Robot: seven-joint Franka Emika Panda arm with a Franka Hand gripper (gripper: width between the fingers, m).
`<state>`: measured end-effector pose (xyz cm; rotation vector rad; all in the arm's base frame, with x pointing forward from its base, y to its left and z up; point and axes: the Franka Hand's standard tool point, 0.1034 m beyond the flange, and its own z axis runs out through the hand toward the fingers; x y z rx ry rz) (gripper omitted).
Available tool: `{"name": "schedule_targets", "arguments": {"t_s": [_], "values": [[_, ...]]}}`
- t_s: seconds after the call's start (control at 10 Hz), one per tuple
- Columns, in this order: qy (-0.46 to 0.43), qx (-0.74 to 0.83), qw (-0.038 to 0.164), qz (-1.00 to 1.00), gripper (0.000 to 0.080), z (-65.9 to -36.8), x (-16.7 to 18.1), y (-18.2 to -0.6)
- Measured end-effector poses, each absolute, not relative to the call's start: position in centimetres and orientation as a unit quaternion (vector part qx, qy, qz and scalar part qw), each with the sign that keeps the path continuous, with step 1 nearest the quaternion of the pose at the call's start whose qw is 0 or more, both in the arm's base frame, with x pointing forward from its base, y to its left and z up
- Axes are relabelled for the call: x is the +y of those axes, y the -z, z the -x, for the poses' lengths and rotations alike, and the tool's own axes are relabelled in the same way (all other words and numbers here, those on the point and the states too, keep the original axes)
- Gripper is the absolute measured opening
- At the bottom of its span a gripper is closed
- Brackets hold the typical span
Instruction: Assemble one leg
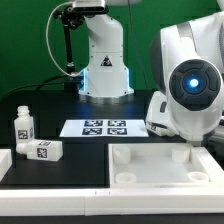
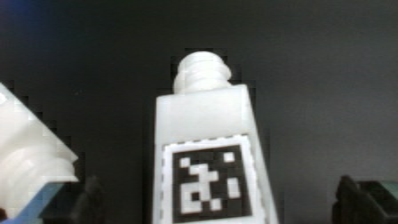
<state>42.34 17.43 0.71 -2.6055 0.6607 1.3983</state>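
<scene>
In the wrist view a white leg with a black-and-white tag on its face and a ribbed tip at its far end lies between my fingers over the dark table. My gripper is open. One dark fingertip and the other stand well apart from the leg, with dark gaps on both sides. In the exterior view my gripper is hidden behind the arm's big white link. Two more legs are at the exterior view's left, one upright and one lying flat.
The large white tray-like piece lies at the front right of the exterior view. The marker board lies mid-table before the robot base. A white block sits at the front left. A white ribbed part borders the wrist view.
</scene>
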Motion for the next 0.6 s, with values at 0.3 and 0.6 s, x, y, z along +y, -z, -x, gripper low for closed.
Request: {"name": "schedule_targets", "arguments": {"t_s": [0.3, 0.6], "values": [[-0.461, 0.219, 0.056, 0.858, 0.0399, -42.4, 17.3, -0.7], [-0.468, 0.204, 0.083, 0.856, 0.0284, -43.8, 15.5, -2.9]]}}
